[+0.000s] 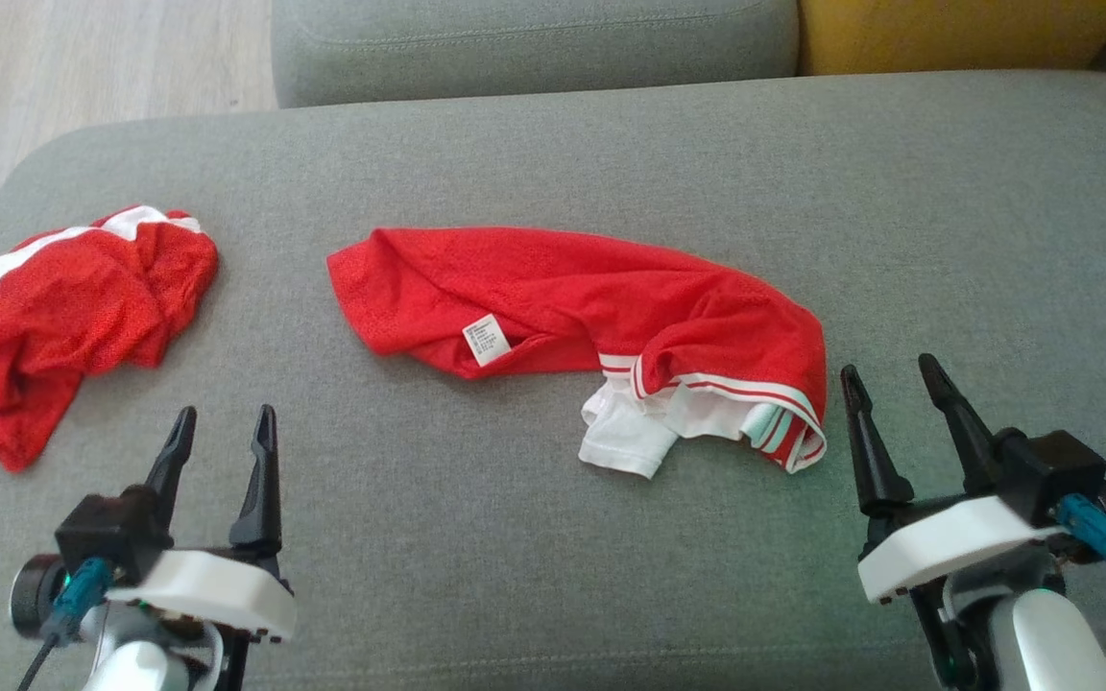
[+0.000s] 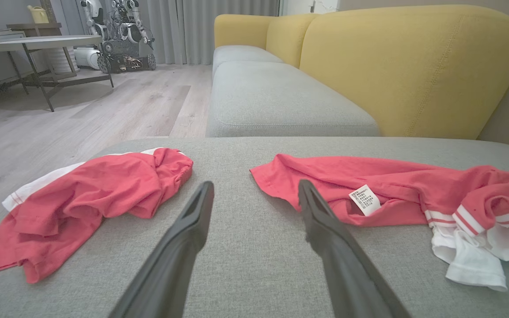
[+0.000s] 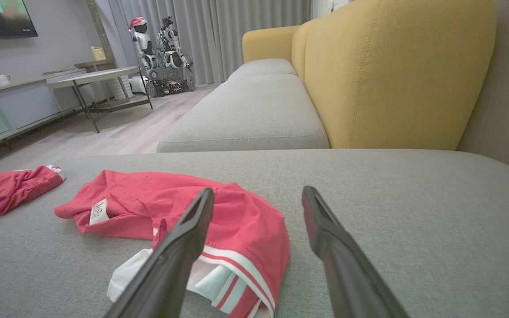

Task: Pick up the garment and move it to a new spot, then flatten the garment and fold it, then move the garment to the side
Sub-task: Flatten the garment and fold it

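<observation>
While a second red top [image 1: 73,307] lies crumpled at the far left, the garment [image 1: 591,288] sprawls across the middle of the grey seat [image 1: 553,144], between the two grippers and untouched. The left gripper [image 1: 228,411] hovers near the front edge, fingers wide apart and empty, well short of the garment's left end. The right gripper [image 1: 888,367], likewise spread with nothing in it, hangs just beside the right end.

The step in hand looks like the first pick-up. To do it well, I judge, the left should take the plain red corner at the left end and the right the striped hem. Each should pinch an edge rather than a bunch, and both should lift together so the cloth hangs open.

The garment is red mesh, twisted lengthwise. A white label [image 1: 486,339] shows left of centre. Striped trim and a white sleeve [image 1: 625,437] spill out at the lower right.
</observation>
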